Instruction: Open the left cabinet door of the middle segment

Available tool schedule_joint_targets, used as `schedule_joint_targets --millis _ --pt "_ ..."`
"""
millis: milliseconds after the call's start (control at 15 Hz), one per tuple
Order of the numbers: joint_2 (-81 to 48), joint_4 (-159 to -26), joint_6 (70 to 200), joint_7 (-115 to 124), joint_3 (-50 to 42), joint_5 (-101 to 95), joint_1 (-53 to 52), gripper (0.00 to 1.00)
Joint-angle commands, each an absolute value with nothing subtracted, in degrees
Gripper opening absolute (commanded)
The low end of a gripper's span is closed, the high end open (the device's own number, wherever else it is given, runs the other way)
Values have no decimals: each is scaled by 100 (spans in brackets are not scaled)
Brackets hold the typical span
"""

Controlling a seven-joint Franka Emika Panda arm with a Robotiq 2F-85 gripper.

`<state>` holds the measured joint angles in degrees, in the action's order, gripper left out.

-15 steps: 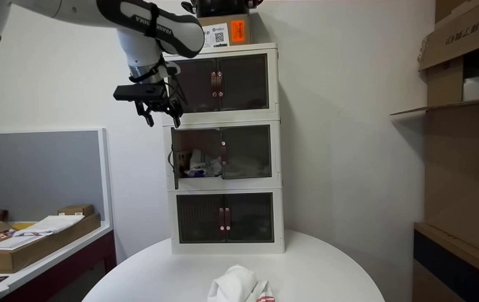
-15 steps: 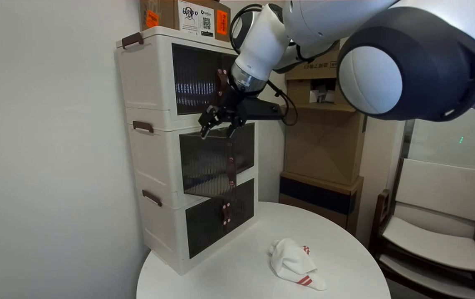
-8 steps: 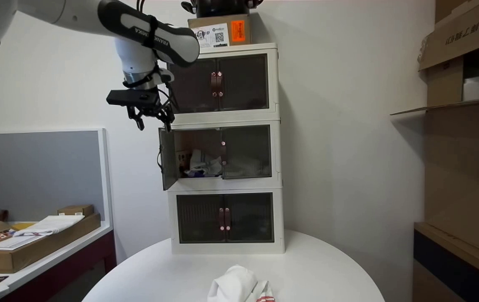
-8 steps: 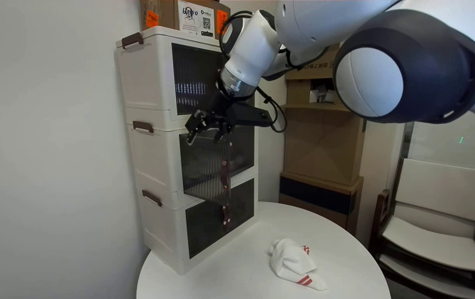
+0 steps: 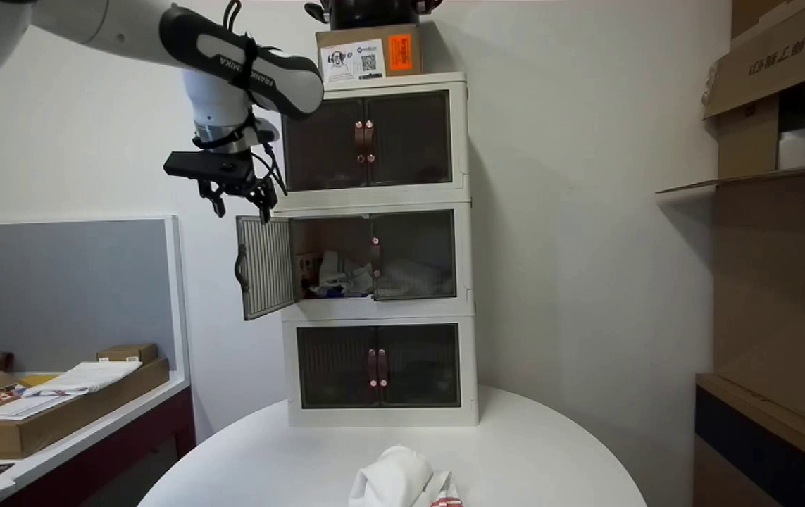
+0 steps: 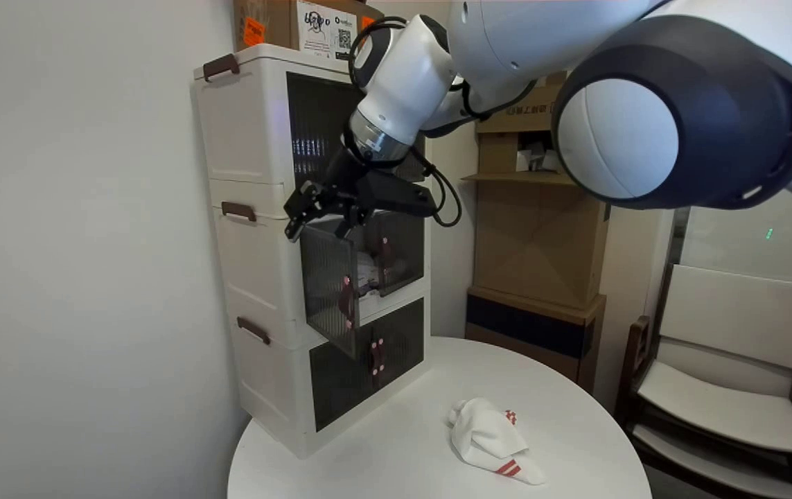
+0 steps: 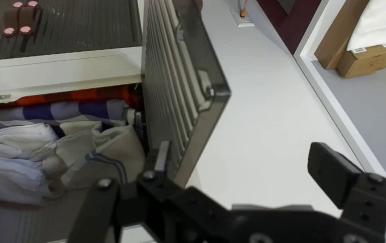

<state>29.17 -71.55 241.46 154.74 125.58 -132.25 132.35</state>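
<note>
Likely pushing left cabinet door (image 5: 268,267) open, centre-left in an exterior view. Holding pincer (image 5: 241,215) apart. Probably needing leftward sweep next.

The gripper (image 7: 245,162) is holding its 2 fingers (image 7: 331,172) wide apart, 1 of them overlapping the left cabinet door (image 7: 176,84) in view, contact unclear. The door is standing open, and cloths (image 7: 101,158) — white, checked, striped — are lying inside the middle segment (image 7: 61,75).
</note>
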Motion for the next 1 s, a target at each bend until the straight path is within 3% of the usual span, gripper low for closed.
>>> schedule_joint_targets --millis 0,200,267,333,400,467,600,933 --pt "3126 -6854 24362 15804 12298 -12763 13284 100" --pt "3086 -6847 24286 15834 11854 -12354 13262 100" --pt "3280 -6993 24402 15561 10986 -11714 12889 100" --pt "3020 -6655 24239 16085 11618 -12214 13319 100" --pt "3221 -7093 24363 15511 10519 -11395 12857 100" --pt "2987 -6737 24242 15937 11019 -11817 13220 100" --pt "2985 -6950 24278 15645 10372 -11453 13100 100" --pt "2844 -7022 24310 15787 10236 -12011 13584 100"
